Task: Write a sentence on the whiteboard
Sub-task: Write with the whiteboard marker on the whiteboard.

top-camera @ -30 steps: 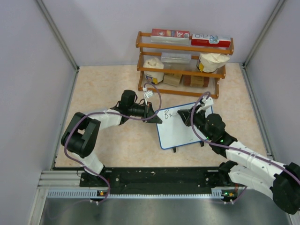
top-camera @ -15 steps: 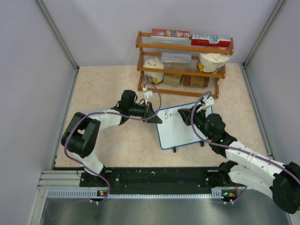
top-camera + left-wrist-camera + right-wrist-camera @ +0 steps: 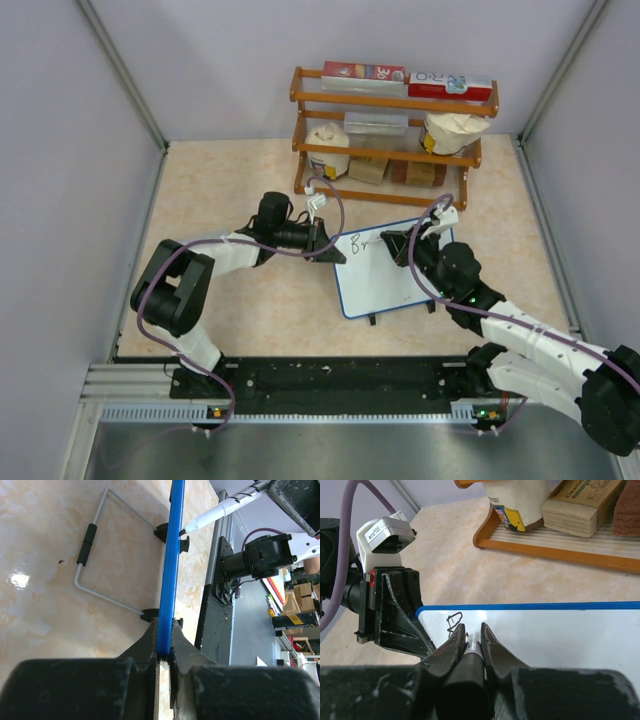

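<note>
Top external view shows the small white board with a thin blue rim on the beige table, in front of the brown wooden shelf. Its top left corner has black marker letters, just a "B" and a bit more. The left claw is squeezed tight on the board's left rim. The right claw is closed narrow around a white marker pen, whose tip touches the board.
</note>
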